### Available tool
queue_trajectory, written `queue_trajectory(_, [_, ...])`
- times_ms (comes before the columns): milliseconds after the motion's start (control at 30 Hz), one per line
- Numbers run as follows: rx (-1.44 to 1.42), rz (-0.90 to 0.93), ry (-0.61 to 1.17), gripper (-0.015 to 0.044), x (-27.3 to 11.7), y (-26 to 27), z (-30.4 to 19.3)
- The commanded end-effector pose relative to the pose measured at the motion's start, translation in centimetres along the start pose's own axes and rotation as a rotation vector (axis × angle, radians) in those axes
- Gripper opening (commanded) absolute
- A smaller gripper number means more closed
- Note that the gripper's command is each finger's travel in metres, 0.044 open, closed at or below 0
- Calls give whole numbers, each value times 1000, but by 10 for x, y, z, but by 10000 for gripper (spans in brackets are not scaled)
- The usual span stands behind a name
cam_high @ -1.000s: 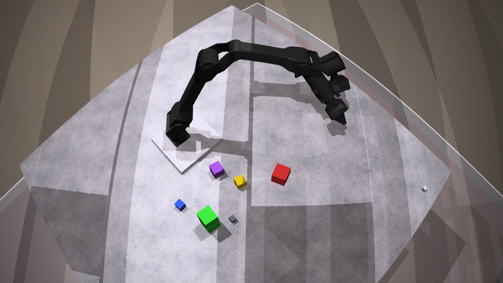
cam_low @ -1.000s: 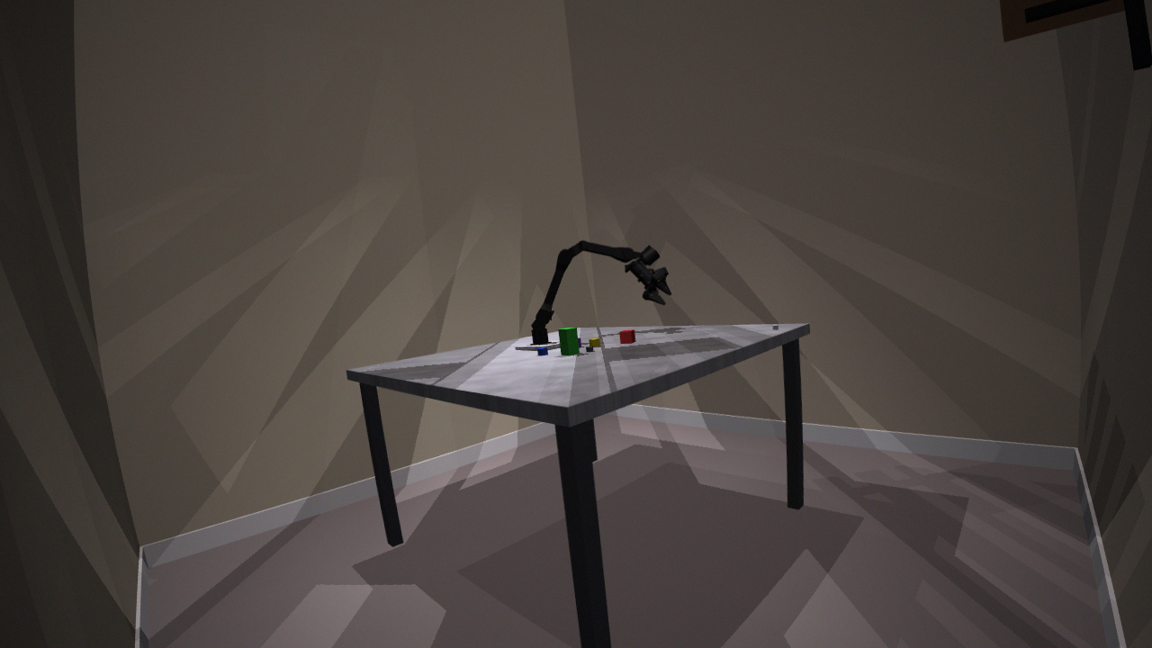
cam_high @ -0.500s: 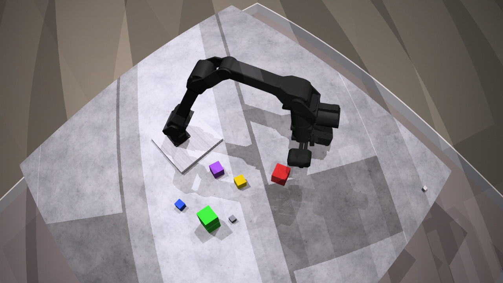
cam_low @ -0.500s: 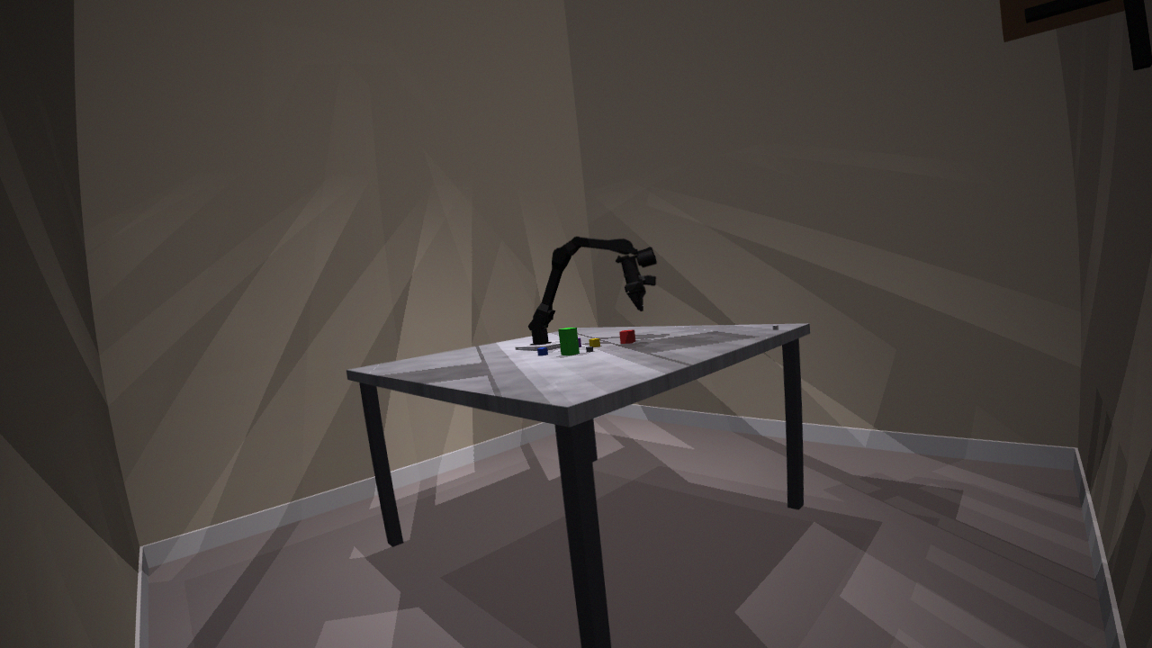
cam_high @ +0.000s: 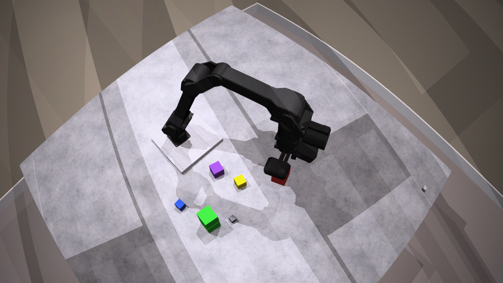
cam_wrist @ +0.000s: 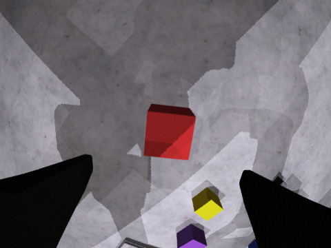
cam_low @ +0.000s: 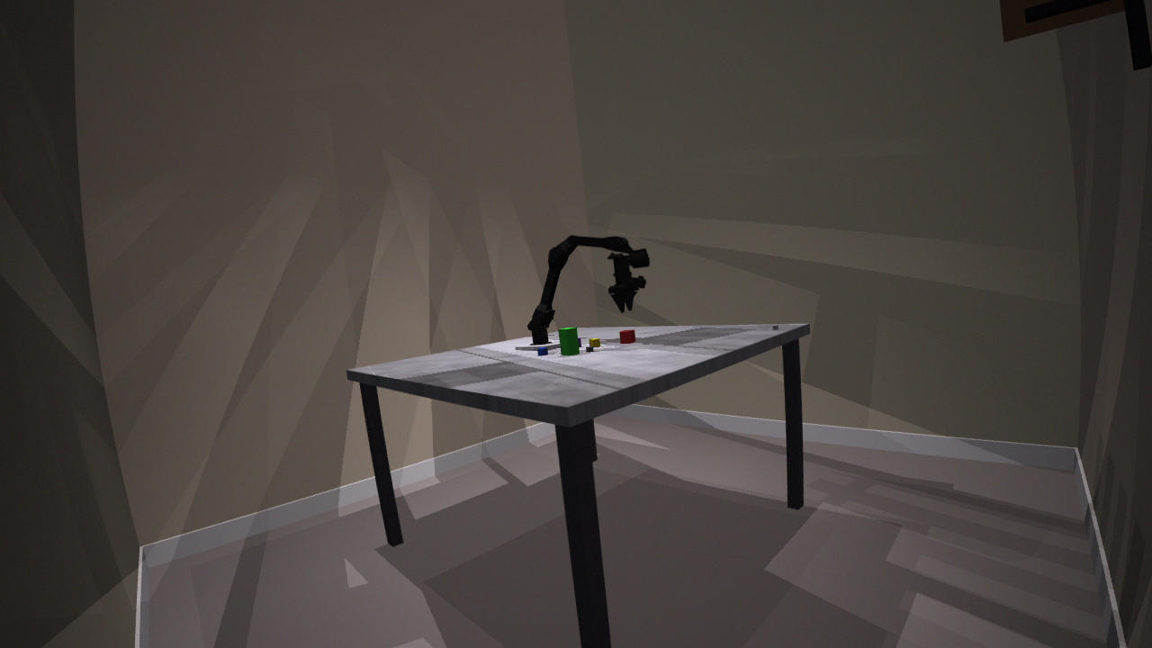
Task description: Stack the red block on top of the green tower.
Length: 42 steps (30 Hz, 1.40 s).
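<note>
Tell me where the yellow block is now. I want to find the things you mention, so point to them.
In the top view, the yellow block (cam_high: 239, 181) (cam_low: 594, 342) (cam_wrist: 207, 204) sits on the table between the purple block (cam_high: 216, 169) (cam_wrist: 192, 237) and the red block (cam_high: 279, 179) (cam_low: 627, 337) (cam_wrist: 169, 134), nearer the purple.

Overhead, the table (cam_high: 105, 197) (cam_low: 459, 394) (cam_wrist: 114, 76) is bright and patchy, with large hard-edged shadows across it and straight edges bowing outward; the exterior view is dim, its corners nearly black; up close, the jaws are almost pure black, and a diagonal shadow line splits the red block (cam_wrist: 169, 132)
</note>
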<state>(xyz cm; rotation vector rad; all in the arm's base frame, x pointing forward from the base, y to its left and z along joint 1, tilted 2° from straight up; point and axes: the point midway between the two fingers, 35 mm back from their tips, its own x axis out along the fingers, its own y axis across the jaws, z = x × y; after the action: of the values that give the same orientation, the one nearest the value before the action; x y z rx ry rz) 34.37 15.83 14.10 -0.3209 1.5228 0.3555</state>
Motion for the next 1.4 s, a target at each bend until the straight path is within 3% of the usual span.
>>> queue_trajectory(0, [6,6,12,440,15,0,-1])
queue_trajectory(233, [6,6,12,440,54,-1,-4])
queue_trajectory(1367, [6,6,12,440,102,-1,-5])
